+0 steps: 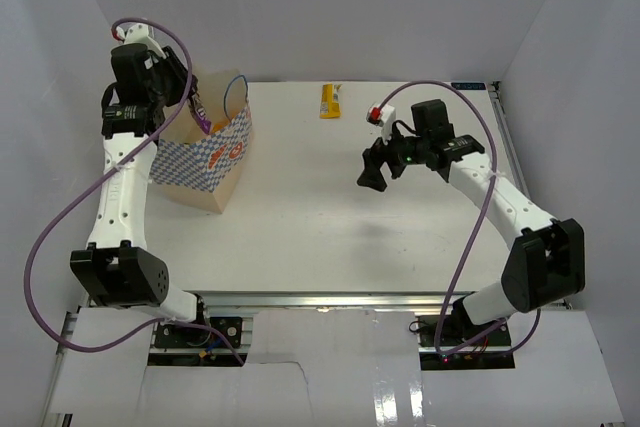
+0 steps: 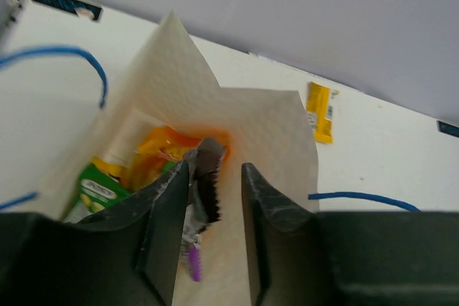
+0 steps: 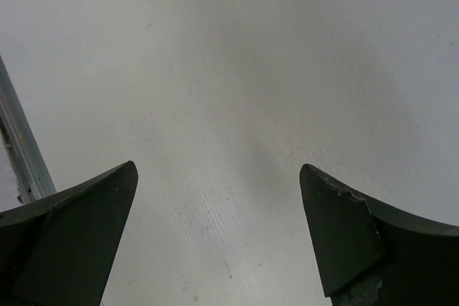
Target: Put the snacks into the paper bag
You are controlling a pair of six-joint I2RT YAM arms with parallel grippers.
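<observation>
The left gripper (image 2: 215,170), released over the paper bag (image 2: 265,127), should lift straight out; the spread, empty right gripper (image 3: 219,168) can take the yellow wrapper (image 1: 331,100)

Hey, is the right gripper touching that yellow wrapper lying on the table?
Apart. The top view shows bare table between the right gripper and the yellow wrapper; the right wrist view shows no wrapper at all.

Paper bag (image 1: 205,157) far left; wrapper (image 1: 330,100) to its right
</observation>
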